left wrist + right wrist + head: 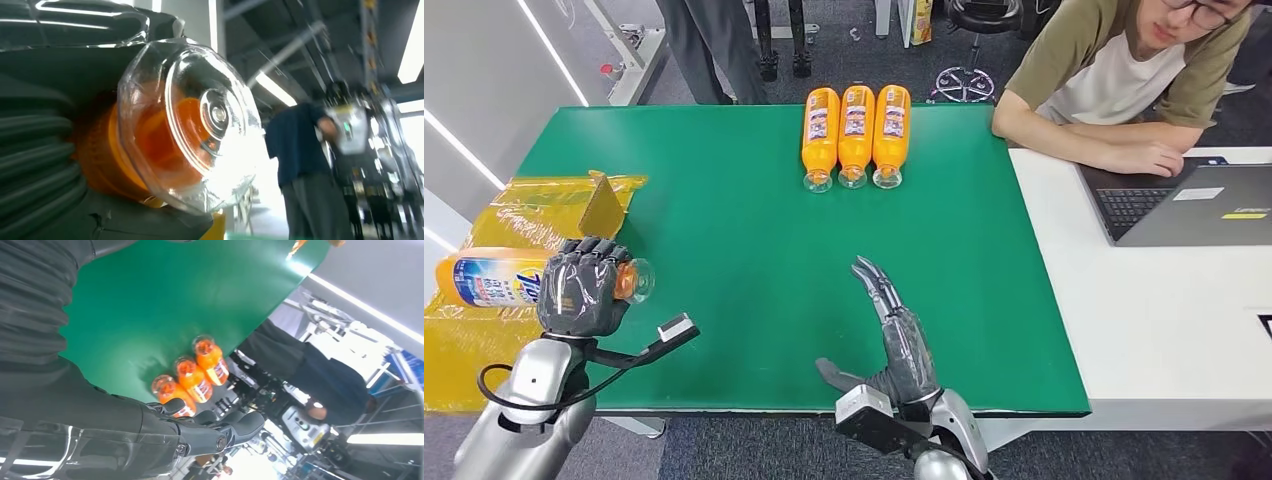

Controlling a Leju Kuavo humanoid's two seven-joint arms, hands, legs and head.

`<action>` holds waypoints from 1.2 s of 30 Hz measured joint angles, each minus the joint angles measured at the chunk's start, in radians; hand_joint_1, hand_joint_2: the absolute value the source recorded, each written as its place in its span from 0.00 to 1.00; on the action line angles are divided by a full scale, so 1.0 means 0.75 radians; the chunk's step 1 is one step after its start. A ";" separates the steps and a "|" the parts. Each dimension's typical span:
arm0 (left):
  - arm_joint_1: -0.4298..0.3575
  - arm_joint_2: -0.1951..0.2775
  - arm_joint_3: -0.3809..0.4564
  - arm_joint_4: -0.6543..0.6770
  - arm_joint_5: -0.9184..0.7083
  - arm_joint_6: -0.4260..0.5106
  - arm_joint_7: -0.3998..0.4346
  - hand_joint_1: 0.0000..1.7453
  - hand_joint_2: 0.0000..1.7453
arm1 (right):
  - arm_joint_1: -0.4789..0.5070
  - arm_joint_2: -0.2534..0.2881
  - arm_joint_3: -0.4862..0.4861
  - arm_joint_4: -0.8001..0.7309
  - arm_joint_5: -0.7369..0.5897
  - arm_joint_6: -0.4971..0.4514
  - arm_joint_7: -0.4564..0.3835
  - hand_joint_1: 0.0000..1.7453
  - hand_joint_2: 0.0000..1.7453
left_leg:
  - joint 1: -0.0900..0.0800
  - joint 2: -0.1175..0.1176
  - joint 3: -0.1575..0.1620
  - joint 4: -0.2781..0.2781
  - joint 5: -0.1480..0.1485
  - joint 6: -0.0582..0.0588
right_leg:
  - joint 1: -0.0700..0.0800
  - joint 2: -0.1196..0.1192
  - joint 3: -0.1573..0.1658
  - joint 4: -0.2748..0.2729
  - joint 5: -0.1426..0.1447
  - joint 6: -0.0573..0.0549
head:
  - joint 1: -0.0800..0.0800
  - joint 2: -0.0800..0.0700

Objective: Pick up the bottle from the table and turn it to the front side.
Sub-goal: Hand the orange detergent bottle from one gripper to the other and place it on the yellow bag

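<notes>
— At green surface's (724,200) left edge? Left hand (579,287) clamped around orange bottle (494,280), lying sideways, clear cap (200,120) rightward.
— Right hand (894,330)? Fingers apart, empty, over near edge.

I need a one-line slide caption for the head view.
Left hand grips an orange plastic bottle; three more lie on the green table.

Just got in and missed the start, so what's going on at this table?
The robot's left hand grips an orange bottle lying sideways over the yellow sheet at the green table's left edge. Its right hand hangs open above the table, holding nothing. Three more orange bottles lie side by side at the far edge. A person leans by a laptop.
</notes>
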State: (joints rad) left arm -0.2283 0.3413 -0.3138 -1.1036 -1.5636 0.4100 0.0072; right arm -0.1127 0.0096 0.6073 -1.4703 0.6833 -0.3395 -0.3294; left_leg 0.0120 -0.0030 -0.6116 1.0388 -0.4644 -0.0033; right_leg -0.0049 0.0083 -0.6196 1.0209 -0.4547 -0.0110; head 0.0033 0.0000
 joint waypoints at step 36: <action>-0.409 -0.059 -0.110 0.915 0.323 -0.181 -0.373 0.00 1.00 | 0.009 0.030 -0.001 -0.114 0.003 0.064 0.018 0.00 1.00 | -0.001 0.001 0.002 0.001 0.000 -0.002 | -0.001 0.001 0.001 0.000 0.001 -0.001 | 0.001 0.000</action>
State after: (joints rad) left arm -0.5348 0.2971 -0.3961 -0.4171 -1.3214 0.2742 -0.2727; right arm -0.1058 0.0320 0.6065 -1.5558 0.6854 -0.2918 -0.3158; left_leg 0.0115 -0.0023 -0.6102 1.0394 -0.4642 -0.0048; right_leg -0.0055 0.0091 -0.6189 1.0206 -0.4538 -0.0120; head 0.0037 0.0000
